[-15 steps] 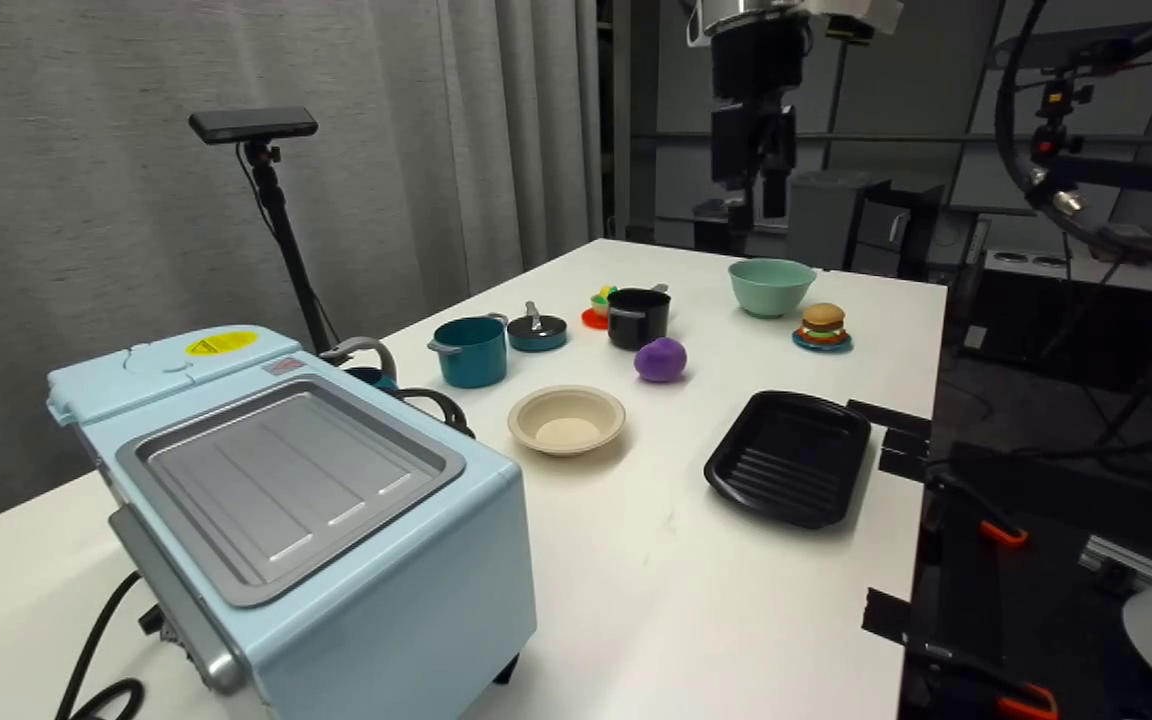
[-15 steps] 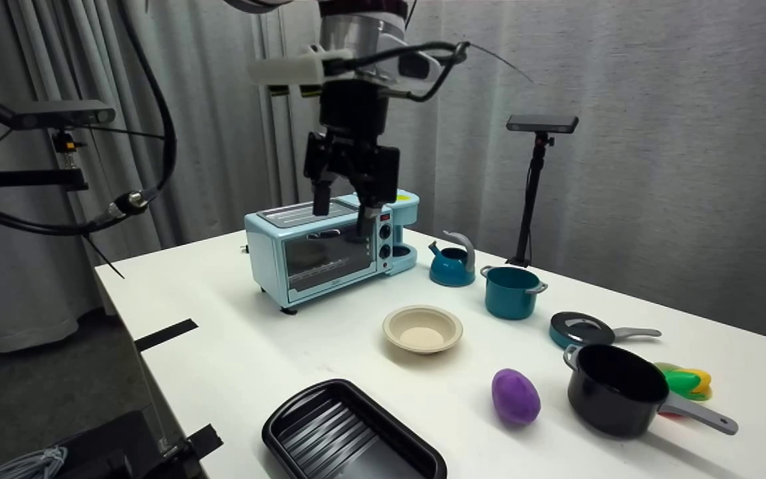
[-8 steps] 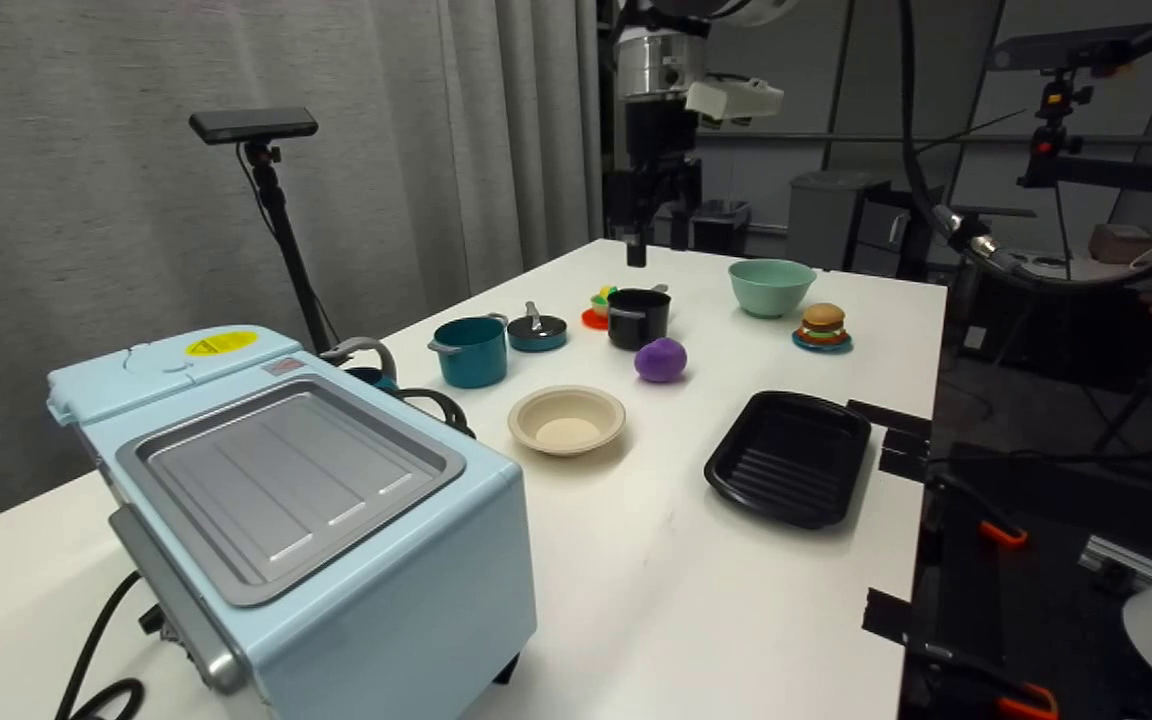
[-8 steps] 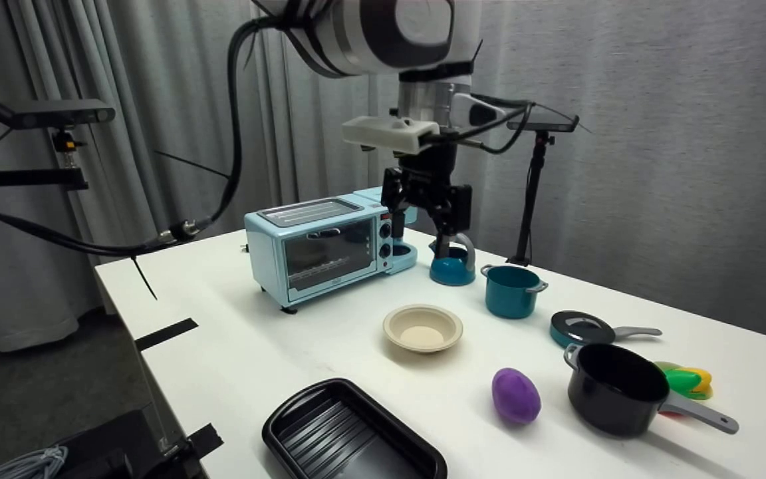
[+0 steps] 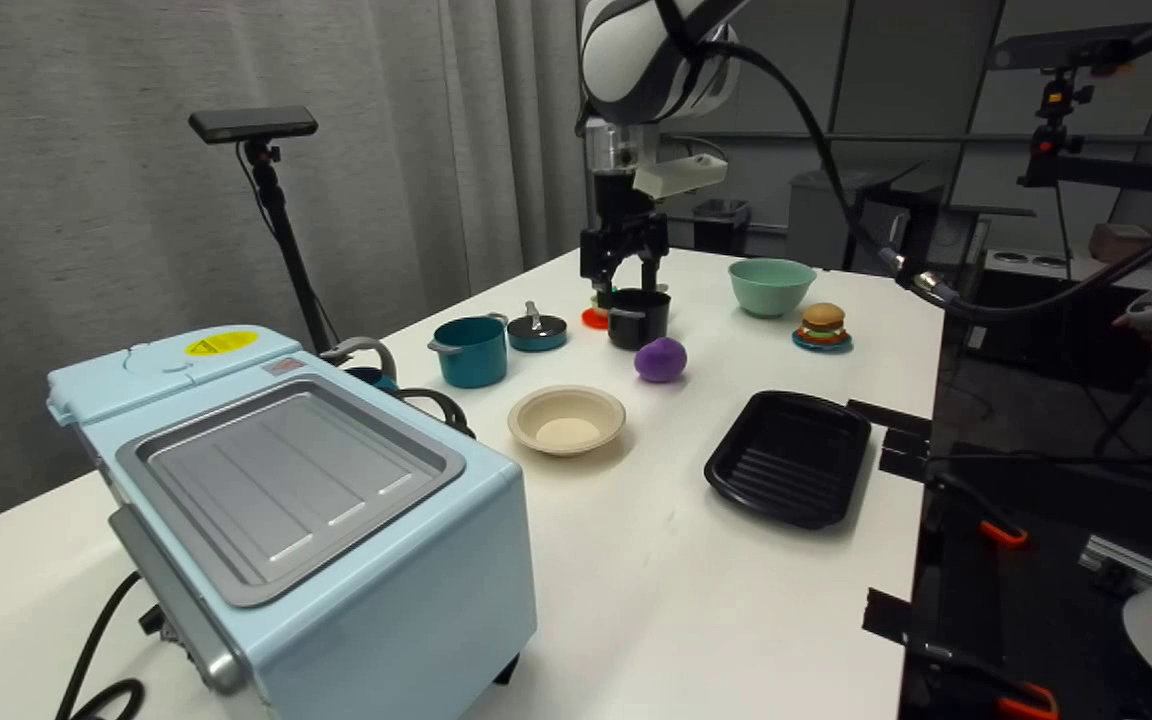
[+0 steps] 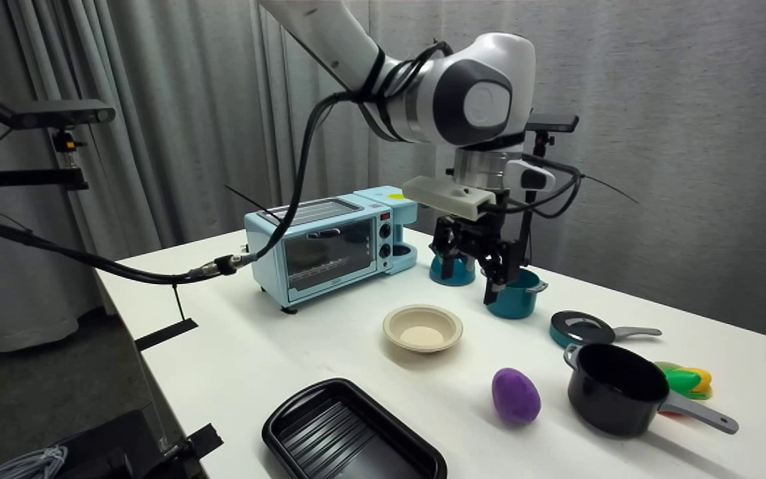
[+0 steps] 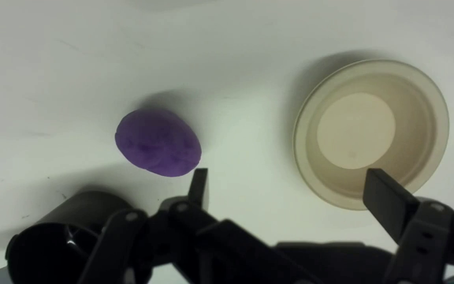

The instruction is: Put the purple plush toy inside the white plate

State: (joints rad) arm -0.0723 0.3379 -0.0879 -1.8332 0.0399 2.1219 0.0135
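Note:
The purple plush toy (image 5: 660, 360) lies on the white table in both exterior views (image 6: 515, 396); in the wrist view (image 7: 158, 142) it is left of the jaws. The white plate (image 5: 567, 420) stands apart from the toy, and nothing is in it. It also shows in the exterior view (image 6: 423, 328) and at the right in the wrist view (image 7: 356, 131), partly behind a finger. My gripper (image 7: 287, 173) is open and empty above the table, its fingers spread wide. It also shows in both exterior views (image 5: 627, 287), (image 6: 469, 284), over the table and not touching the toy or plate.
A black pot (image 6: 617, 391) stands close beside the toy. A black ridged tray (image 6: 353, 429), a teal pot (image 6: 512, 296), a lidded pan (image 6: 579, 328), a kettle (image 6: 451, 269) and a light blue oven (image 6: 330, 249) are around. A green bowl (image 5: 772, 287) and burger toy (image 5: 823, 327) stand farther off.
My gripper has come down toward the table and moved left in one exterior picture and right in the other. It stays open. The toy and plate have not moved.

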